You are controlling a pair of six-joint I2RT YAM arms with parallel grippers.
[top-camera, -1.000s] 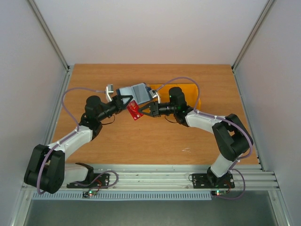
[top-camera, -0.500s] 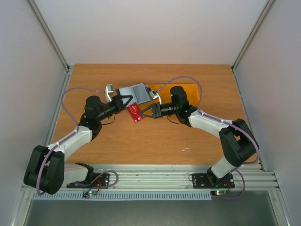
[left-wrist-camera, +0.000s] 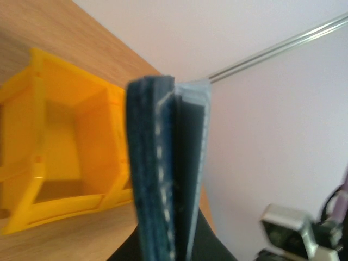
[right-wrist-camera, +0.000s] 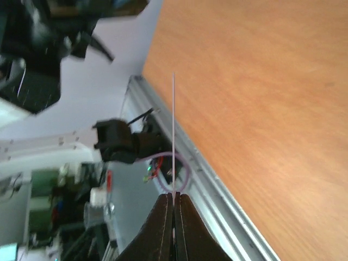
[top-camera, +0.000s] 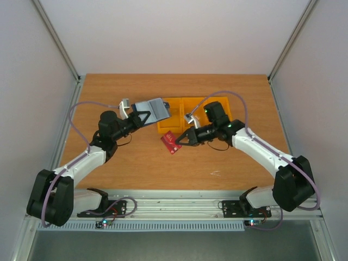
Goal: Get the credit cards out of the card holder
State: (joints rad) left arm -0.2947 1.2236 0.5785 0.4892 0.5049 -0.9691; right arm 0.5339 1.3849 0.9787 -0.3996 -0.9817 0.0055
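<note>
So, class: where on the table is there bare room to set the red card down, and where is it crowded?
Free: the near table strip between red card and front rail; the far-left corner beyond the left gripper. Crowded: the middle, where card holder, orange bins and right gripper meet.

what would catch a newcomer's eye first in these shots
The red card stands out, pinched in the right gripper over the middle of the table, clear of the card holder. The left gripper holds that card holder up just left of the bright orange bins at the far centre.
</note>
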